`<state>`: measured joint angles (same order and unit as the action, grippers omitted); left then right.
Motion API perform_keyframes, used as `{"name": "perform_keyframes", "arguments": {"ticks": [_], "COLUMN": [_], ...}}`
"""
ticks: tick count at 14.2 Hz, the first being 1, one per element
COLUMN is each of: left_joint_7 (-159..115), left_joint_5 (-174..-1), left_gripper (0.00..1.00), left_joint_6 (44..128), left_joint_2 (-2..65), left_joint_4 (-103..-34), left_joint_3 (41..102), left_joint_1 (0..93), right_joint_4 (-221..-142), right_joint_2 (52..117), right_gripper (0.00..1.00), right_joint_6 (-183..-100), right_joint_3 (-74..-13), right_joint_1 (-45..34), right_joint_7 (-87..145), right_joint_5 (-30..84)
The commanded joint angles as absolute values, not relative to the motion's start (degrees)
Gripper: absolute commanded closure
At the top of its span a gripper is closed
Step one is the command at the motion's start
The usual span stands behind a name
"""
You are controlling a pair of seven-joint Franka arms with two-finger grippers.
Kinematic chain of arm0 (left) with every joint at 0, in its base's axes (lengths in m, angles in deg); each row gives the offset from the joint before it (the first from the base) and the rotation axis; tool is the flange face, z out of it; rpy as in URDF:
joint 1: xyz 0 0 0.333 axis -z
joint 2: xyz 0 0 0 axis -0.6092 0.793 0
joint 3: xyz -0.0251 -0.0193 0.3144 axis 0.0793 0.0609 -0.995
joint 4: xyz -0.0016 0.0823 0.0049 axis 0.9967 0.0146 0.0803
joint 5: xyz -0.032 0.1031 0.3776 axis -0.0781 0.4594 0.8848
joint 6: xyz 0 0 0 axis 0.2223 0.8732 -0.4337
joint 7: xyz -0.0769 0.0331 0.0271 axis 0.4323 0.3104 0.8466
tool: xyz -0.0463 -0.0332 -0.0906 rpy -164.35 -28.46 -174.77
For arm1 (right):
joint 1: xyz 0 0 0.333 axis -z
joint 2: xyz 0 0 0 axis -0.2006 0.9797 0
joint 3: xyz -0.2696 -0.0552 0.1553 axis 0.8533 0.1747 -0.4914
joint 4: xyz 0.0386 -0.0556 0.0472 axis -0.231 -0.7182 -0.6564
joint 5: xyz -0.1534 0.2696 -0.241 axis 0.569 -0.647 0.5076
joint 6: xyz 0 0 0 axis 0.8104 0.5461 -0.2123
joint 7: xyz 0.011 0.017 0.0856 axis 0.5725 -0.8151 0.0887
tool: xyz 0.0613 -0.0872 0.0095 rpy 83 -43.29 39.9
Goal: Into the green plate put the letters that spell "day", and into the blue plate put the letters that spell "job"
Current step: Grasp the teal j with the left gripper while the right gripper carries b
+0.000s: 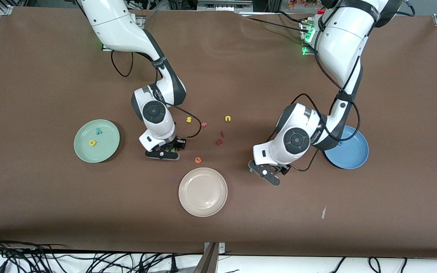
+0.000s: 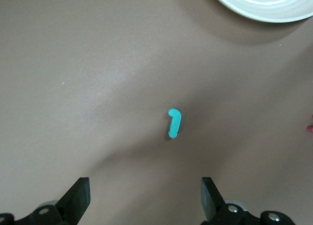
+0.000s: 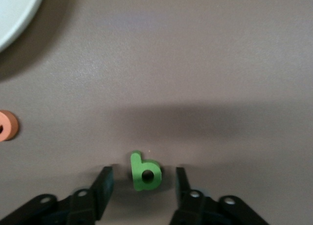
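Currently the right gripper [image 3: 142, 182] sits low at the table in the center-left of the front view, fingers half-closed either side of the green "d" [image 3: 145, 172] but with gaps showing, so no firm grip yet. Yellow "a" [image 1: 93, 143] and teal "y" [image 1: 98, 131] already lie in the green plate [image 1: 106, 153]. Left gripper [image 2: 144, 198], fully open, hovers over the teal "j" [image 2: 174, 123] right of center; judged next for the right gripper: finish the pinch, lift, carry to the green plate.

Front view: high camera across table, facing both robot bases, whole tabletop [image 1: 32, 76] in frame. Left wrist view: close, looking down past finger tips [image 2: 78, 195] at teal "j" [image 2: 174, 123]; cream-white plate [image 2: 264, 10] rim shared with front view [image 1: 203, 192]. Right wrist view: close, looking down at green "d" [image 3: 145, 172]; orange "e" [image 3: 7, 125] shared with front view [image 1: 198, 160].
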<state>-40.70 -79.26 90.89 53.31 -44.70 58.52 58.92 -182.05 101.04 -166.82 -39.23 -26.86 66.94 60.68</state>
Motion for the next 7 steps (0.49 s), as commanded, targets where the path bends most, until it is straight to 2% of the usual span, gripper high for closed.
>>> {"name": "perform_keyframes", "arguments": {"ticks": [1,2,5,7], "left_joint_7": [-41.39,-41.30,-41.04,-41.04], "left_joint_5": [-77.88,-77.88,-77.88,-77.88], "left_gripper": [0.00,0.00,0.02,0.04], "left_joint_6": [91.07,91.60,91.78,92.74], "left_joint_2": [56.36,56.80,57.77,58.47], "left_joint_4": [-40.96,-40.96,-40.97,-40.96], "left_joint_3": [57.58,57.58,57.58,57.49], "left_joint_1": [61.08,61.17,62.22,62.31], "right_joint_4": [-181.02,-181.02,-180.93,-180.58], "right_joint_2": [102.05,102.14,102.05,101.35], "right_gripper": [0.65,0.74,0.92,0.92], "right_joint_6": [-167.15,-167.24,-167.15,-166.28], "right_joint_3": [-38.89,-38.89,-38.80,-38.45], "right_joint_1": [-27.19,-27.19,-27.19,-26.93], "right_joint_7": [67.23,67.23,66.62,65.74], "right_joint_5": [60.29,60.29,60.82,60.91]}}
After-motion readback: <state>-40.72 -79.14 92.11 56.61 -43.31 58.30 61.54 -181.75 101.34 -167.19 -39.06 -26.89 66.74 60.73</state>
